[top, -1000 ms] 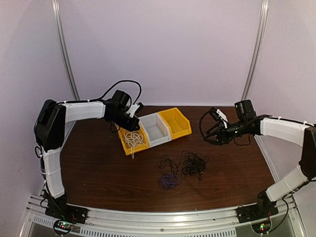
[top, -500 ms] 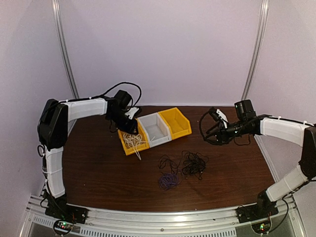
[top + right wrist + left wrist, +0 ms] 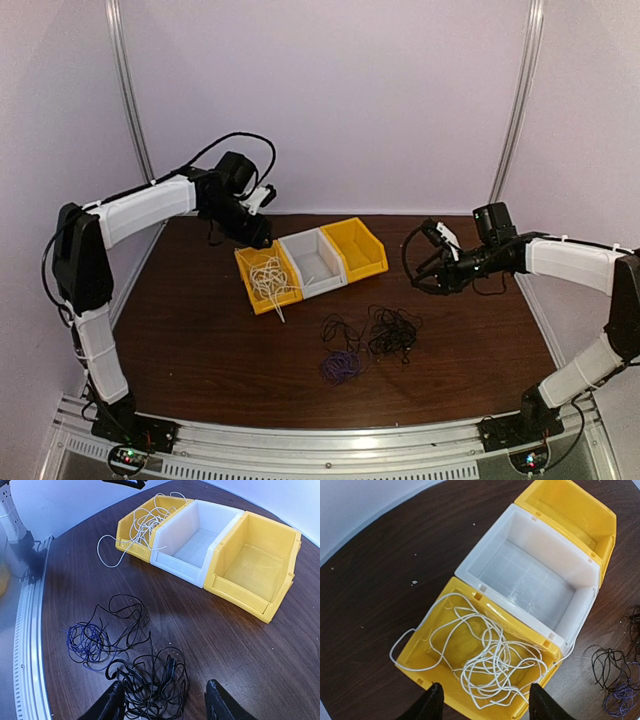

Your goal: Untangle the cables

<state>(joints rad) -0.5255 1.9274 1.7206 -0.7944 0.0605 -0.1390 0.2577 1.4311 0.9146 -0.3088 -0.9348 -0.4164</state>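
Observation:
The white cable (image 3: 490, 655) lies coiled in the left yellow bin (image 3: 415, 670), with one loop hanging over its wall onto the table. My left gripper (image 3: 485, 702) hovers open above that bin, nothing between its fingers; it also shows in the top view (image 3: 260, 238). On the table in front of the bins lie a black tangle (image 3: 155, 680), a thin black cable (image 3: 122, 617) and a purple cable (image 3: 85, 640). My right gripper (image 3: 162, 702) is open and empty above the black tangle (image 3: 392, 332), off to its right (image 3: 418, 272).
Three bins stand in a row at the back: the yellow one with the white cable (image 3: 268, 278), an empty white bin (image 3: 318, 262) and an empty yellow bin (image 3: 362, 245). Thick black robot cables loop off both wrists. The purple cable (image 3: 340, 367) lies nearest the front edge.
My left gripper has opened, let go of the white cable in the left yellow bin, and risen back away from it. The right arm has not moved.

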